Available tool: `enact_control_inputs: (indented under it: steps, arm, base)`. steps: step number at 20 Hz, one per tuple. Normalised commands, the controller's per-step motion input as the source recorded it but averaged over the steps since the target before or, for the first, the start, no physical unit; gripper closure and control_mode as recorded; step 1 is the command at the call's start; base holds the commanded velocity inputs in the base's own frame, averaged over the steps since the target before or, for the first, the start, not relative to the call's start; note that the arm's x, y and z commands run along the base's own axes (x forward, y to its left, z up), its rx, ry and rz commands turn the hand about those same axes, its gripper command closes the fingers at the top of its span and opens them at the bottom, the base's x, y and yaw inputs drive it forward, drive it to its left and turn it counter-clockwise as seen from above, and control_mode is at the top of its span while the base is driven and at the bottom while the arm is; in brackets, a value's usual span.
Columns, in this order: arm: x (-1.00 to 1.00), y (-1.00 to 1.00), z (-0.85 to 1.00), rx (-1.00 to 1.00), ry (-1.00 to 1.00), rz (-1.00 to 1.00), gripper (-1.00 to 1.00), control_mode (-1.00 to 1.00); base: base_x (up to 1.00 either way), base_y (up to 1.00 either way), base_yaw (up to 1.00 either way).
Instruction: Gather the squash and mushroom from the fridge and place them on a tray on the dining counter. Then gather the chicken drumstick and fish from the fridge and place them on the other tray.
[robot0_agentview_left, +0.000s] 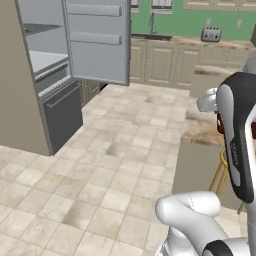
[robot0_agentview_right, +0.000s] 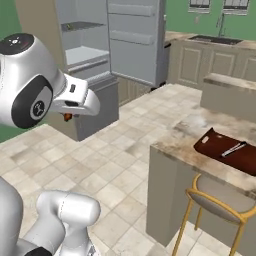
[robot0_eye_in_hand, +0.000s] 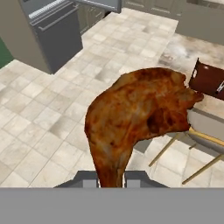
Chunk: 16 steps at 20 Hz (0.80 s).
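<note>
My gripper (robot0_eye_in_hand: 110, 179) is shut on the thin end of the chicken drumstick (robot0_eye_in_hand: 140, 109), a glossy brown-orange piece that rises large in the hand view. A small orange bit of the drumstick (robot0_agentview_right: 67, 117) peeks from under the arm in the right base view. The other tray (robot0_agentview_right: 230, 150), dark reddish-brown, lies on the dining counter (robot0_agentview_right: 182, 132) with the slim fish (robot0_agentview_right: 233, 148) in it. In the hand view the same tray (robot0_eye_in_hand: 208, 78) sits beyond the drumstick to the right. The fridge (robot0_agentview_left: 55, 95) stands with its door (robot0_agentview_left: 97, 40) swung wide.
A stool (robot0_agentview_right: 215, 205) with yellow legs stands against the dining counter's near side. Tiled floor (robot0_agentview_left: 110, 160) stretches between the fridge and the counter. Beige wall cabinets (robot0_agentview_left: 160, 62) with a toaster (robot0_agentview_left: 211, 34) line the back.
</note>
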Motion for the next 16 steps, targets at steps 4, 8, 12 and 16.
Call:
enact_control_inputs:
  steps: [4, 8, 12, 16]
  arm:
    - [0.00, 0.00, 0.00, 0.00, 0.00, 0.00, 1.00, 1.00]
    - [0.00, 0.00, 0.00, 0.00, 0.00, 0.00, 1.00, 1.00]
    - [0.00, 0.00, 0.00, 0.00, 0.00, 0.00, 1.00, 1.00]
    - [0.00, 0.00, 0.00, 0.00, 0.00, 0.00, 1.00, 1.00]
  base:
    - [0.01, -0.47, -0.29]
    - [0.07, -0.43, -0.28]
    - [0.17, -0.32, -0.21]
    - [0.20, -0.12, -0.18]
